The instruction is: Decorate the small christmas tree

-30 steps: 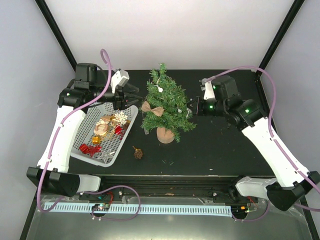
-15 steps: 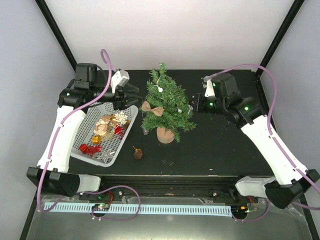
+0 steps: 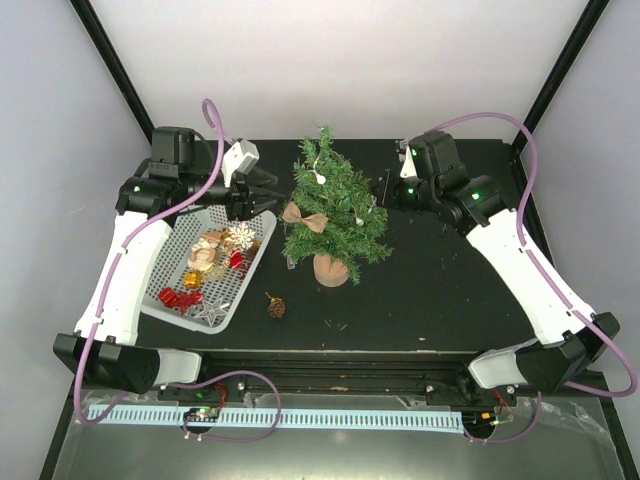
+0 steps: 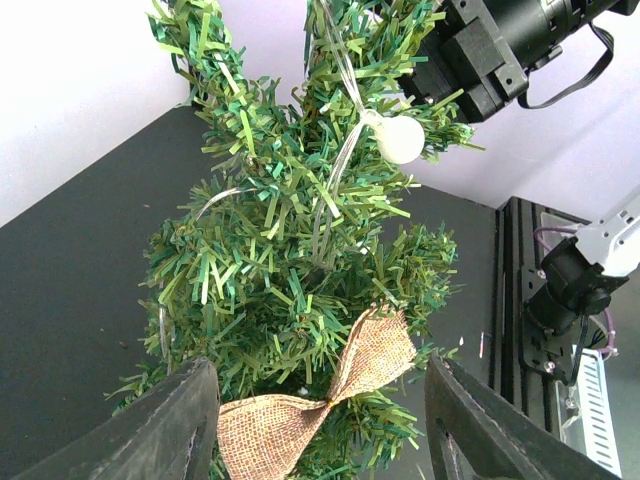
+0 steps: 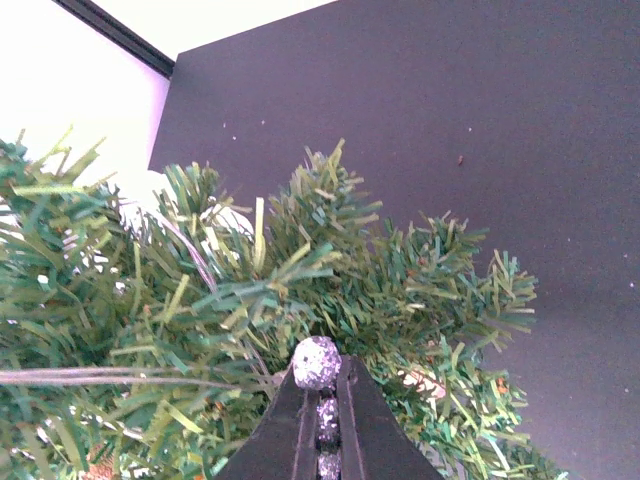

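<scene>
Tree: the small christmas tree (image 3: 335, 215) stands upright on its round wooden base (image 3: 331, 270) near the middle of the black surface (image 3: 430, 290), between the two arms.
On the tree: a burlap bow (image 3: 305, 218) sits on its left side, about halfway up. A white ball (image 3: 320, 178) hangs by a thin thread near the top.
Left tool: the left tool (image 3: 262, 193) is released and holds nothing. It sits just beside the tree's left branches, over the far corner of the tray. In the wrist view its two fingers (image 4: 180, 425) stand wide apart, with the bow (image 4: 330, 400) and the white ball (image 4: 398, 138) ahead of them.
Right tool: the right tool (image 3: 381, 198) is at the tree's upper right branches. In its wrist view the fingers are clenched on a short string of silver glitter beads (image 5: 317, 362), the top bead showing at the tips, right against the needles (image 5: 300, 270).
Tray: a white perforated tray (image 3: 183, 252) lies left of the tree and holds a pile of ornaments (image 3: 212, 262) in red, gold and white.
Loose item: a pine cone (image 3: 276, 308) lies on the surface, just beside the tray's near right edge and in front of the tree.
</scene>
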### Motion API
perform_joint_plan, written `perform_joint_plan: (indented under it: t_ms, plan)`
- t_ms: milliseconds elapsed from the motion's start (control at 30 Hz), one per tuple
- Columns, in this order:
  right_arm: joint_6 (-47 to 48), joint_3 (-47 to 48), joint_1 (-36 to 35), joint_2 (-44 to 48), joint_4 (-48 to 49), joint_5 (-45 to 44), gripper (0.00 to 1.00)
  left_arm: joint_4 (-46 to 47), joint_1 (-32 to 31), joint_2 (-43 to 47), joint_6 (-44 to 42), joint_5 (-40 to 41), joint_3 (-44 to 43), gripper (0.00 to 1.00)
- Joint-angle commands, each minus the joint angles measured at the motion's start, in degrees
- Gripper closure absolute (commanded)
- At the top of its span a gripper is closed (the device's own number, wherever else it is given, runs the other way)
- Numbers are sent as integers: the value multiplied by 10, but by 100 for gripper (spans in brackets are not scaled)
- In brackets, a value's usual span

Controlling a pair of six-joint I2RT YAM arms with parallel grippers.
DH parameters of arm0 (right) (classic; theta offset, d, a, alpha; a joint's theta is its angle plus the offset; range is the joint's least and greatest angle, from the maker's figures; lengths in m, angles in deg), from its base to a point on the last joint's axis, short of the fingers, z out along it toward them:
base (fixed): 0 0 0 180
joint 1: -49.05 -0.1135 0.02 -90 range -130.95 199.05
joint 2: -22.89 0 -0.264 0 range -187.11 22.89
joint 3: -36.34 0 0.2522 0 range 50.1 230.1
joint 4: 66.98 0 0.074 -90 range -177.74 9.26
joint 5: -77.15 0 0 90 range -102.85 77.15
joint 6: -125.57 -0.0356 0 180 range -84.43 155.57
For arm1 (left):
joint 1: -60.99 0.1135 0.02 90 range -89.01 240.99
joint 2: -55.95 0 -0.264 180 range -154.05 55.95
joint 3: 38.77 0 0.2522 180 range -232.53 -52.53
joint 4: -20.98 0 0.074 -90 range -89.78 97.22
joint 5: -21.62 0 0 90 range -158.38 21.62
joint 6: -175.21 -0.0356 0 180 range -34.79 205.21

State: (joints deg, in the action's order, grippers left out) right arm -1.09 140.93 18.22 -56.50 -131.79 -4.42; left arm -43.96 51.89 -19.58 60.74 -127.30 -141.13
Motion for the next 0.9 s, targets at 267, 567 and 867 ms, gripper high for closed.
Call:
perform_joint_plan:
  t_ms: [267,567,867]
  plan:
    - [-3,28,5,-26,-4,9,96,-7,-4,-2,-11,0,-1,42]
    - [-3,6,5,-25,6,32,96,-8,-4,-10,-12,0,-4,42]
    - [7,-6,5,-25,6,62,96,-8,-4,-14,-14,1,-6,41]
